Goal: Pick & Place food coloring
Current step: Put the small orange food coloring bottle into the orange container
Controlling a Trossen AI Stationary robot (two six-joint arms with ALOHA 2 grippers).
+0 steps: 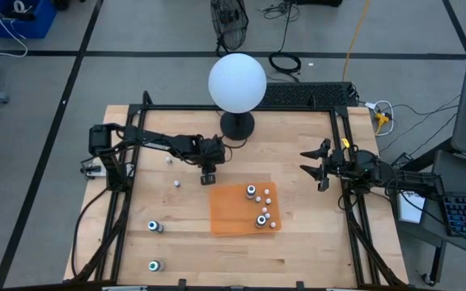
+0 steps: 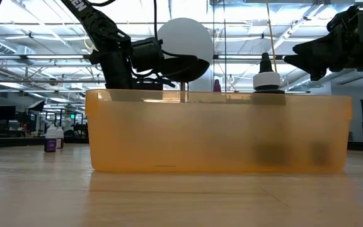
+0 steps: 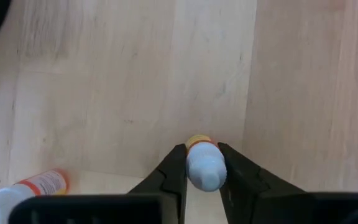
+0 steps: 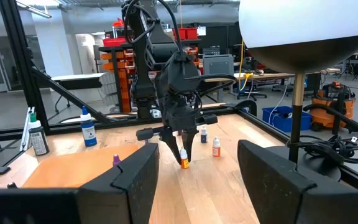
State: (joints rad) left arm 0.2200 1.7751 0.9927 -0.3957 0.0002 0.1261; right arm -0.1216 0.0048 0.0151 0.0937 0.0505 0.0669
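L gripper sits mid-table, just off the far-left corner of the orange mat, w/ its fingers pinching a small white-capped dropper bottle w/ an orange band; in the R wrist view that bottle hangs from the claw tip, cap up, base right at the wood, can't tell if it's touching. Table is pale wood. R gripper waits near the table's right edge, above the surface, claw spread wide, holding nothing. Rest of the food coloring is scattered: several bottles on the mat's right half, all standing; two w/ colored tops on bare wood at near left and; two tiny white ones left of the L gripper. L wrist view also shows another orange-banded bottle standing upright close by. Big white globe lamp on black base stands at the far edge, center. Low view looks across the orange mat edge, one white-capped bottle poking above it.
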